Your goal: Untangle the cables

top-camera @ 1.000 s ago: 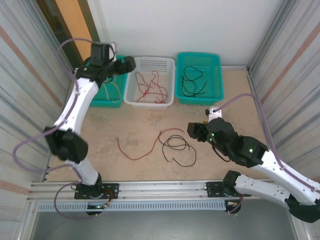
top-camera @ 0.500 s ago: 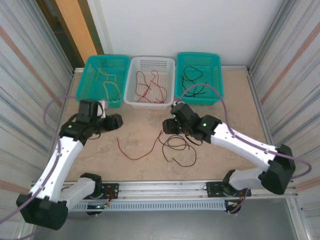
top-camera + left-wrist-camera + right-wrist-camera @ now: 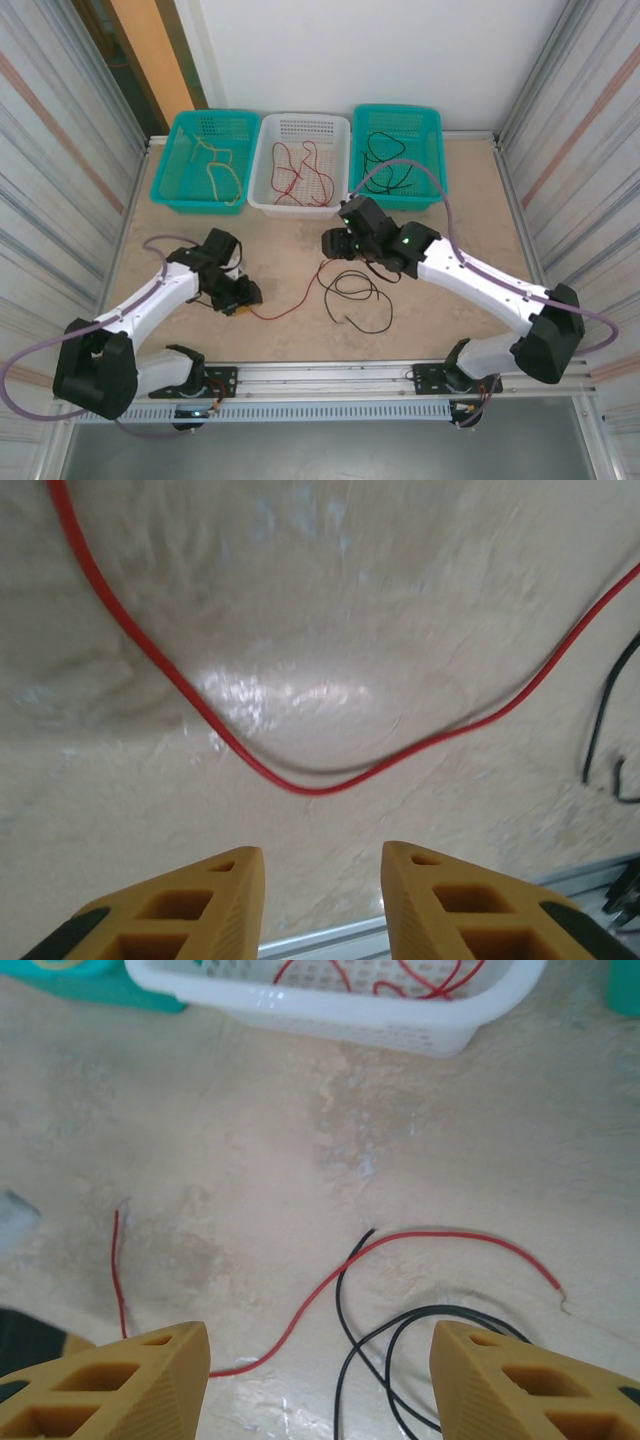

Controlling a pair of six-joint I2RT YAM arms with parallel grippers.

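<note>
On the beige table (image 3: 470,180), along its far edge, stand three baskets in a row: a left teal basket (image 3: 190,205), a white basket (image 3: 300,208) and a right teal basket (image 3: 395,200). The left one holds a pale yellow cable (image 3: 215,165), the white one holds red cables (image 3: 300,175), and the right one holds black cables (image 3: 385,160).

The right gripper (image 3: 330,245) hangs over the middle of the table with its fingers spread wide and nothing between them. The left gripper (image 3: 243,297) is low over the table, its fingers also apart and empty.

A loose red cable (image 3: 300,788) lies on the table just ahead of the left fingertips, not between them. Its other end crosses a looped black cable (image 3: 352,293) near the right gripper.
</note>
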